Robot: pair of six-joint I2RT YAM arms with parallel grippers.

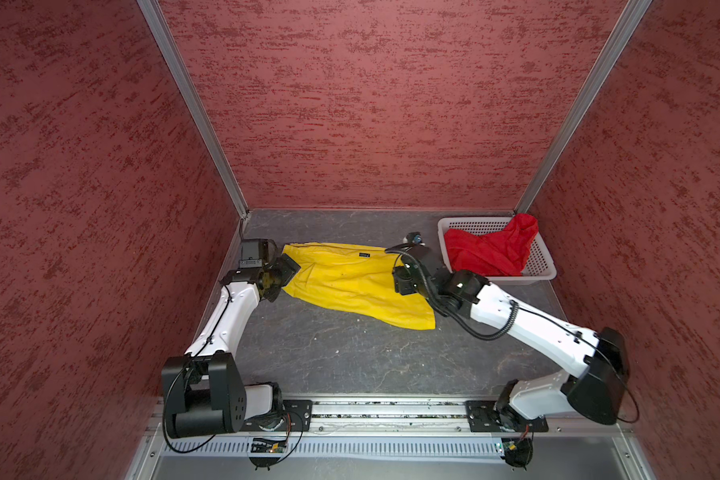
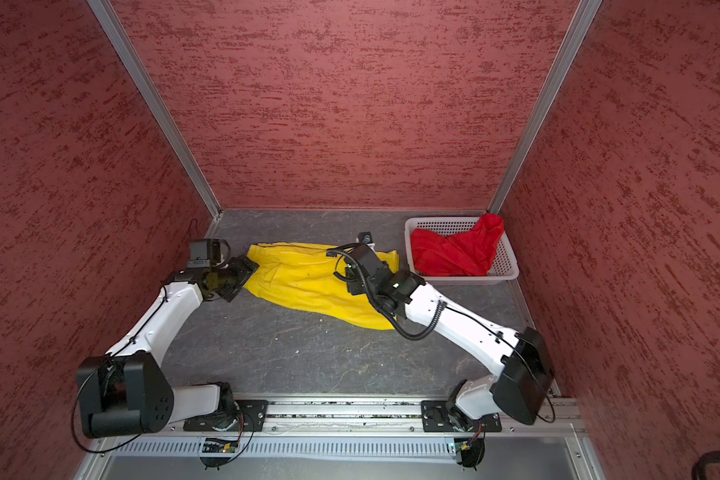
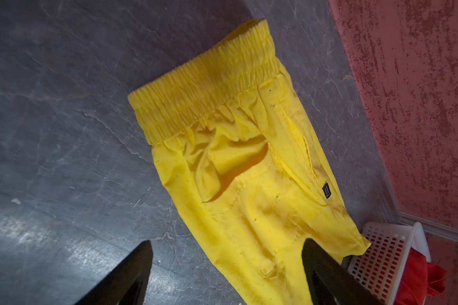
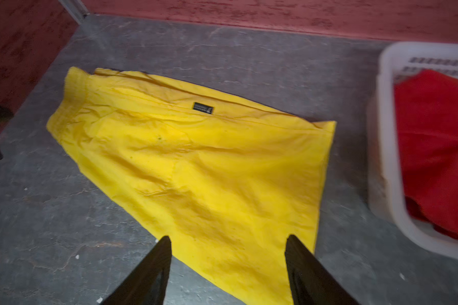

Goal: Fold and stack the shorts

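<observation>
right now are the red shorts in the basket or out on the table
In: the red shorts lie crumpled inside the white perforated basket, one end poking up above its rim.

Thin bright-yellow fabric shorts [image 1: 350,282]: waistband end partly hid behind left arm's wrist [image 1: 273,276], leg hem behind right arm [image 1: 462,286], both top views. Small dark logo tag [image 4: 203,107]: txt unreadable. White perforated plastic basket [image 4: 384,158]: blurred, cut by edge, right wrist view.

yellow shorts [image 1: 350,282] plain bright, sm blk tag [image 4: 202,108]; red shorts [image 1: 491,249] solid; basket [image 1: 542,259] white, grid holes; table [image 1: 350,365] dk grey marbled; walls [image 1: 391,104] maroon, mottled streaks.
</observation>
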